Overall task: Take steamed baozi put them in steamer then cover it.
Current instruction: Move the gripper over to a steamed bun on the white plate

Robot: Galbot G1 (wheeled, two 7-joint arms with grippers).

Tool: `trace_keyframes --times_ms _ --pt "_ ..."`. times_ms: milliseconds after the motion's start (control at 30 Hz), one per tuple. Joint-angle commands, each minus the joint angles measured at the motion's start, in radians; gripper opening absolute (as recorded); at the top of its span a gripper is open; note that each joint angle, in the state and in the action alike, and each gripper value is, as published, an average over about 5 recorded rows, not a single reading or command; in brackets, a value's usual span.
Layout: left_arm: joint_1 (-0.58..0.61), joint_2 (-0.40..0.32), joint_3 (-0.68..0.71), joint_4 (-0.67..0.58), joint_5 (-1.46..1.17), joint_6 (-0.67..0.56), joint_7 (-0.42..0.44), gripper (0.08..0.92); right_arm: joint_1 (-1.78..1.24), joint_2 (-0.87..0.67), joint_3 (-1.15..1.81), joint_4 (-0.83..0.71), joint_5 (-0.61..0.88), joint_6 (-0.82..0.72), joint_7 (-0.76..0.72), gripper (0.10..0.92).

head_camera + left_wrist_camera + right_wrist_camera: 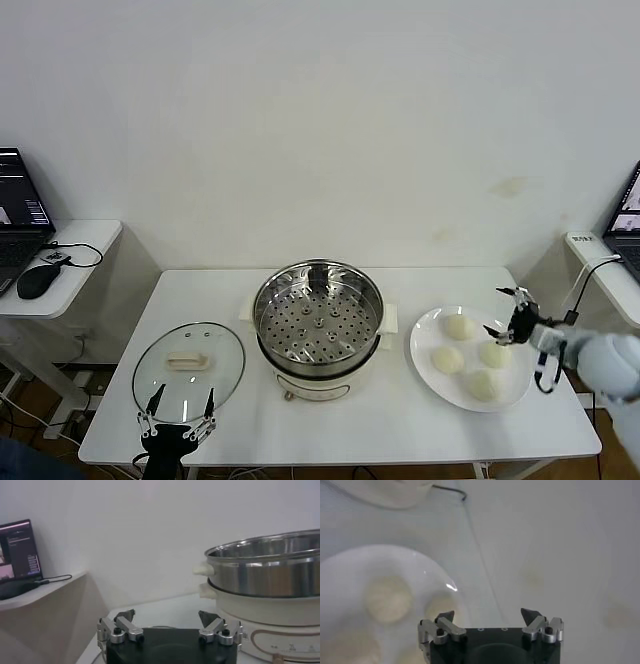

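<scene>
Steamer (pixel 317 325) at table (pixel 400 425) centre, uncovered, mouth free from above; perforated tray inside bare. Glass cover (pixel 188 366) lies flat on robot's left, narrow strip of bare table between it and steamer. Left gripper (pixel 178 412) at cover's near edge, jaws spread wide, nothing between them. White plate (pixel 432 375) on right, four baozi (pixel 458 326) clustered, small gaps between. Right gripper (pixel 512 315) above plate's far-right edge, jaws wide, empty. Open table strip along front and behind steamer. Wall close behind.

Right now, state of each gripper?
Left gripper: open, empty, at the near edge of the glass lid.
Right gripper: open, empty, over the plate of baozi.
</scene>
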Motion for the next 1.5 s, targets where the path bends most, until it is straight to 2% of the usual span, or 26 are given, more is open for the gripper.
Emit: trace_keyframes --times_ms 33,267,733,1233,1500 --pt "-0.006 0.000 -0.010 0.009 0.010 -0.006 0.002 0.823 0.468 -0.072 -0.489 -0.209 -0.003 0.061 -0.254 0.822" --pt "-0.019 0.009 -0.030 0.014 0.004 -0.007 0.005 0.823 0.537 0.019 -0.618 -0.329 0.007 0.054 -0.254 0.823" --pt "-0.016 0.027 -0.055 0.022 0.007 -0.030 0.011 0.823 0.569 0.241 -0.647 -0.530 -0.049 0.041 -0.205 0.823" --pt "-0.020 0.021 -0.060 0.024 0.007 -0.037 0.011 0.823 0.569 0.308 -0.639 -0.619 -0.107 0.030 -0.192 0.820" --pt "-0.022 0.020 -0.063 0.028 0.006 -0.038 0.011 0.823 0.574 0.323 -0.640 -0.634 -0.119 0.022 -0.196 0.744"
